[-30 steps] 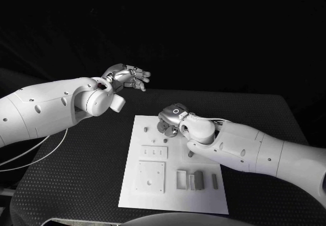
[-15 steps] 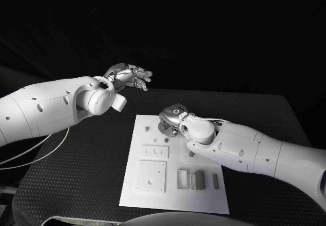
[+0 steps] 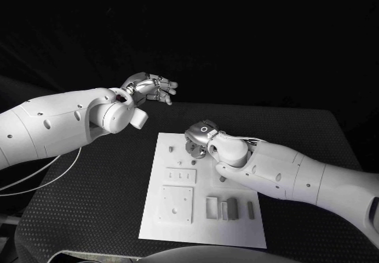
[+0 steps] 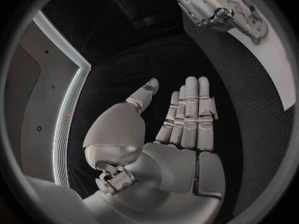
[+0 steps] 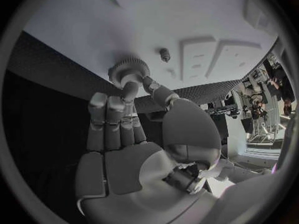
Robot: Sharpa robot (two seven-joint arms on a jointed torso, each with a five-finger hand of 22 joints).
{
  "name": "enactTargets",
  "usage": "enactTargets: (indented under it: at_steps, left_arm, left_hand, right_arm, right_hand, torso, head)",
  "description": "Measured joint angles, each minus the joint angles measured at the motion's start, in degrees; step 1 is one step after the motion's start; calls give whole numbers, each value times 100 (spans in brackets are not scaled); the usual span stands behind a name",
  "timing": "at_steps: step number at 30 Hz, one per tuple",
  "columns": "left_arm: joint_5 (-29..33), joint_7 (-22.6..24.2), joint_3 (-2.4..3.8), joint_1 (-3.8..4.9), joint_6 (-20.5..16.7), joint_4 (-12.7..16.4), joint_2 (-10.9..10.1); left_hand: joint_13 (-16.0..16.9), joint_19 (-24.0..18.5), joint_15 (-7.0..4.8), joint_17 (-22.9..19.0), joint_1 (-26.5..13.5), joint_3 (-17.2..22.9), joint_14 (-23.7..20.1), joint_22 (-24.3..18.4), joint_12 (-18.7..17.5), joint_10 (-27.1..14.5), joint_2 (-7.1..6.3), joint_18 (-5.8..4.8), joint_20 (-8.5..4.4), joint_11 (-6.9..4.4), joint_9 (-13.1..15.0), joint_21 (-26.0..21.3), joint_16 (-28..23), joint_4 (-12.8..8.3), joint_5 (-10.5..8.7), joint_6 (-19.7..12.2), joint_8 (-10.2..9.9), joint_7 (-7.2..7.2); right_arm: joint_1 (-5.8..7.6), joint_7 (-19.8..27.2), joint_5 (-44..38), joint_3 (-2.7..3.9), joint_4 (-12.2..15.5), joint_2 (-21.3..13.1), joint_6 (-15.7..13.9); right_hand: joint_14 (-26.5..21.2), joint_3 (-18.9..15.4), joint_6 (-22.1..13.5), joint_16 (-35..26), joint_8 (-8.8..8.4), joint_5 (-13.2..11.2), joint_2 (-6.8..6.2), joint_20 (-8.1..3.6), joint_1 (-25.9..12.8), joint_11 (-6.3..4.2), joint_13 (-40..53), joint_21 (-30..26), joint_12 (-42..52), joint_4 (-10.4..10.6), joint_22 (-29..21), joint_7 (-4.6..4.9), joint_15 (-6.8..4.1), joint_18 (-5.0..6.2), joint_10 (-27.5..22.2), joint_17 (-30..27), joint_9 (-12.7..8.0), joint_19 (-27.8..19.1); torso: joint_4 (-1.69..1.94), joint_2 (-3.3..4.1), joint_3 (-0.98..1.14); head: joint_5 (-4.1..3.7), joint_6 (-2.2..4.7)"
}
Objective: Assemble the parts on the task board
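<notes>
The white task board (image 3: 201, 224) lies in the middle of the table. My right hand (image 3: 199, 143) is low over the board's far end. In the right wrist view its thumb and a finger pinch the hub of a small grey gear (image 5: 127, 65) that sits on the board (image 5: 187, 15). A short peg (image 5: 164, 54) stands just beside the gear. My left hand (image 3: 150, 89) hangs high beyond the board's far left corner with fingers straight and nothing in it (image 4: 181, 119).
On the board lie a small slotted plate (image 3: 180, 175), a larger square plate (image 3: 176, 204) and several upright bars (image 3: 229, 209) near the front. Two small pegs (image 3: 180, 163) stand near the far left. Black matting surrounds the board.
My left hand has stayed still. The right hand stays at the gear.
</notes>
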Motion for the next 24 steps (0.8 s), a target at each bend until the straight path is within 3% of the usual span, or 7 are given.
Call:
enactTargets:
  at_steps: [16,24]
  left_arm:
    - [0,-1,0,0,1,0,11]
    - [0,-2,1,0,2,-2,12]
  left_hand:
    - [-1,0,0,0,0,0,0,-1,0,0,0,-3,0,0,0,0,0,0,0,0,0,0]
    - [-1,0,0,0,0,0,0,-1,0,0,0,-4,0,0,1,0,0,0,0,0,0,0]
  right_arm:
    - [-8,18,13,-7,-57,43,10]
    - [-9,45,35,-16,-78,53,12]
  right_hand:
    - [-4,0,-40,-40,-34,0,0,1,0,0,-36,-44,-38,0,0,37,7,0,0,-36,-15,0]
    - [-60,15,-66,-126,-63,0,0,-11,0,53,-95,-92,-127,15,-20,61,19,-1,-53,-90,-26,-33]
  torso:
    - [0,-3,1]
    - [2,-3,0]
  head:
    - [26,-21]
    - [31,-30]
